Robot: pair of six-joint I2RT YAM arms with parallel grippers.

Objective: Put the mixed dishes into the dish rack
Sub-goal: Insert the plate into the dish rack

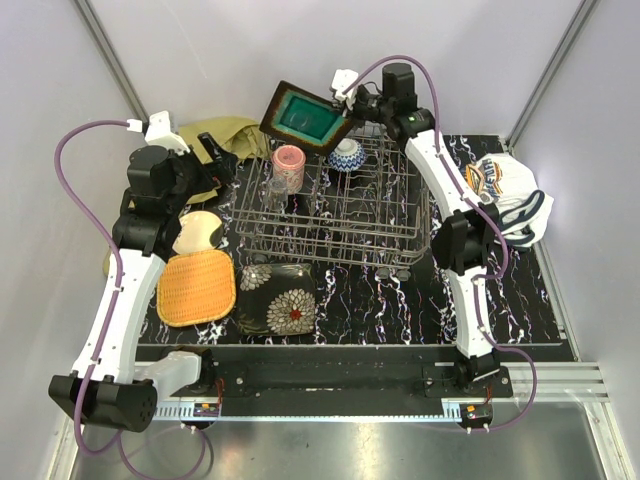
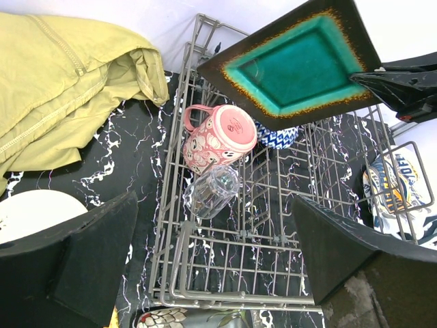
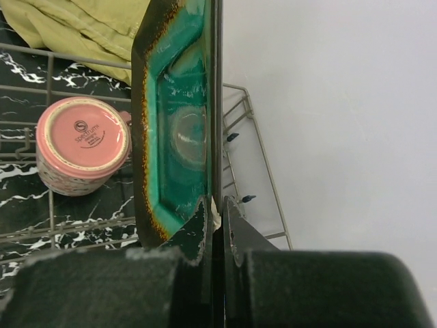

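Observation:
My right gripper (image 1: 345,108) is shut on one corner of the teal square plate (image 1: 305,115) and holds it tilted on edge above the far side of the dish rack (image 1: 330,235). In the right wrist view the fingertips pinch the plate's rim (image 3: 174,123). A pink cup (image 1: 289,163), a clear glass (image 1: 277,190) and a blue-patterned bowl (image 1: 347,155) lie in the rack. My left gripper (image 1: 218,160) is open and empty, left of the rack; its wrist view shows the rack (image 2: 273,246) between its fingers. The orange woven plate (image 1: 196,287), cream plate (image 1: 197,232) and dark floral plate (image 1: 278,298) lie on the table. No red bowl shows.
An olive-yellow cloth (image 1: 225,135) lies behind my left gripper at the far left. A white printed cloth (image 1: 505,190) lies right of the rack, beside the right arm. White walls close in behind and at both sides.

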